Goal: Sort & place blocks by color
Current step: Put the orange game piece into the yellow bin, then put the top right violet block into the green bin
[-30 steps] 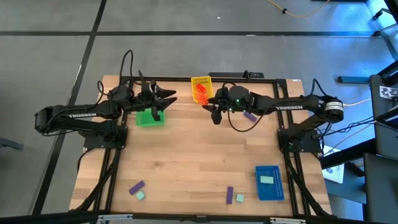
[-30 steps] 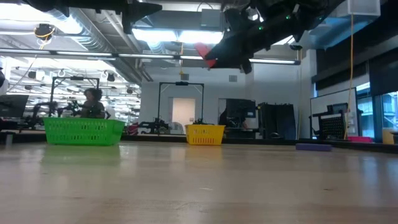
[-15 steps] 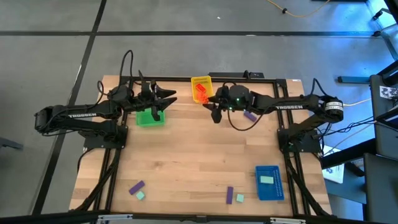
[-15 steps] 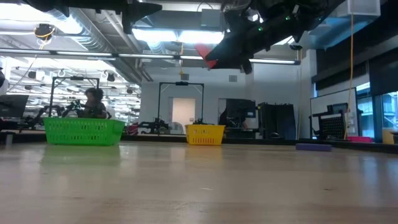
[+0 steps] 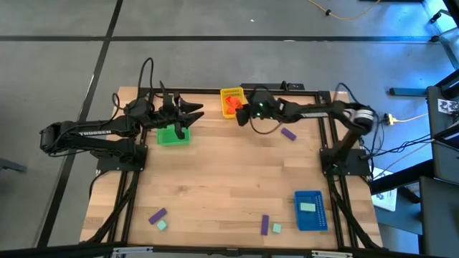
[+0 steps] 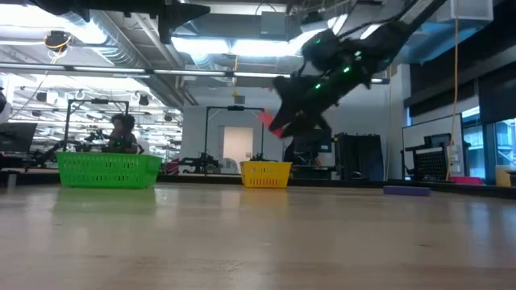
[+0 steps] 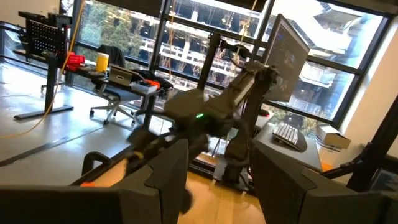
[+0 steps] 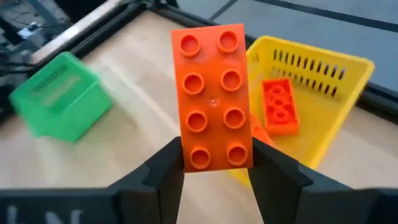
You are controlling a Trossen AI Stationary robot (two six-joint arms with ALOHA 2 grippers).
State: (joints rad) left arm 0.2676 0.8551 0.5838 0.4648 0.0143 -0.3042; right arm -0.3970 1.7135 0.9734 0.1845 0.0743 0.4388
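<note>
My right gripper [image 5: 240, 113] is shut on an orange-red brick [image 8: 213, 93] in the air at the near edge of the yellow tray [image 5: 232, 92]. In the low view the brick [image 6: 266, 119] hangs above that tray [image 6: 266, 173]. Another orange-red brick [image 8: 278, 106] lies inside the tray. My left gripper [image 7: 217, 180] is open and hovers by the green tray [image 5: 172, 135]. Purple bricks [image 5: 288, 133] [image 5: 157, 215] [image 5: 265, 224] and mint bricks [image 5: 162, 225] [image 5: 277, 228] lie on the table. One mint brick [image 5: 308, 207] lies in the blue tray [image 5: 310, 221]. My right gripper pinches the orange-red brick by one short end [image 8: 213, 158], between its two fingers [image 8: 166, 165], one on each long side. The studded face is turned to the wrist camera, and the rest of the brick sticks out past the fingertips. It is lifted clear of table and tray.
The green tray [image 8: 59, 96] stands to the left of the yellow one along the far edge. The blue tray sits near the right near corner. The table's middle is bare wood. A person [image 6: 121, 133] shows in the room beyond the table.
My right gripper has carried the orange-red brick toward the far edge, closer to the yellow tray, still shut on it. In the low view it now shows lower and smaller. The right arm's elbow has swung back toward the far right corner.
</note>
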